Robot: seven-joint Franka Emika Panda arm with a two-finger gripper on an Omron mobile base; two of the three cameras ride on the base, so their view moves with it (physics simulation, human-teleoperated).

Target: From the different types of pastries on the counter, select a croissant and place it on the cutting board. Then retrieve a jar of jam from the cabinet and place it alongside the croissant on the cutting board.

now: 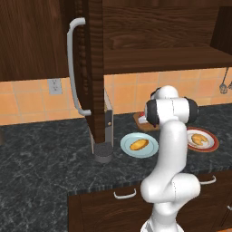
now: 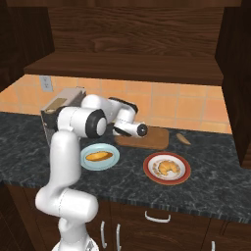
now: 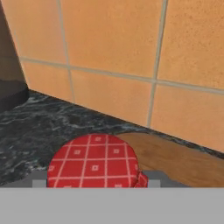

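Pinching the jar of jam (image 3: pixel 92 162) between gripper (image 3: pixel 96 181) tips, holding it at the cutting board's (image 3: pixel 183 162) edge near the tiled wall; stretching the forearm level above the counter (image 2: pixel 122 184); leaving the croissant (image 2: pixel 166 167) lying on the red-rimmed plate (image 2: pixel 148 172).

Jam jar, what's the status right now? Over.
Gripper at jam jar, grip unclear. Jar by cutting board edge. Croissant sits on red plate, off the board. Nothing seen blocking.

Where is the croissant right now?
The croissant sits on the red-rimmed plate on the counter, to the right of the blue plate with the oval pastry, just in front of the cutting board.
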